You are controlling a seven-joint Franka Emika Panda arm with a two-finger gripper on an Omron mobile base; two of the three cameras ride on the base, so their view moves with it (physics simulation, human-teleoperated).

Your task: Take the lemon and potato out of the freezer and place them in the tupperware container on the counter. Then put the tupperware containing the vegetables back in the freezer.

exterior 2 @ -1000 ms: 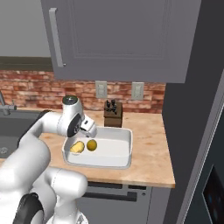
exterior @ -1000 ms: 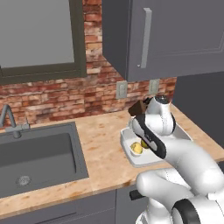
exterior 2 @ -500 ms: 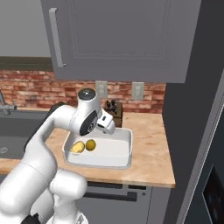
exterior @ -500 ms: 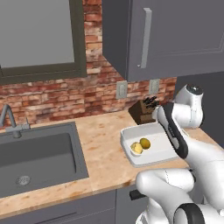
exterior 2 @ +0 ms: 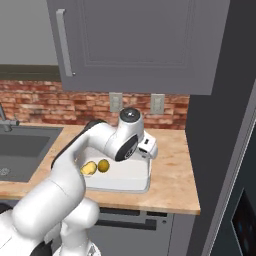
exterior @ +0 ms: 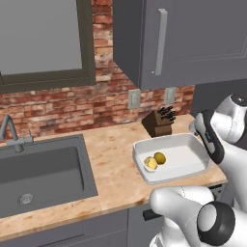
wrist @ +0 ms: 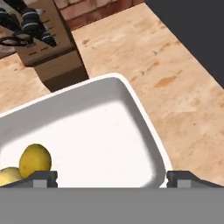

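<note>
The wide-open gripper (wrist: 111, 177) hangs over the tupperware container (wrist: 144, 127), lemon (wrist: 35, 159) seemingly leftward.

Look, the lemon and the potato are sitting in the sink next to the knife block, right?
Not the sink. The left base view shows the lemon and the potato lying in the white tupperware container on the counter, next to the knife block.
</note>
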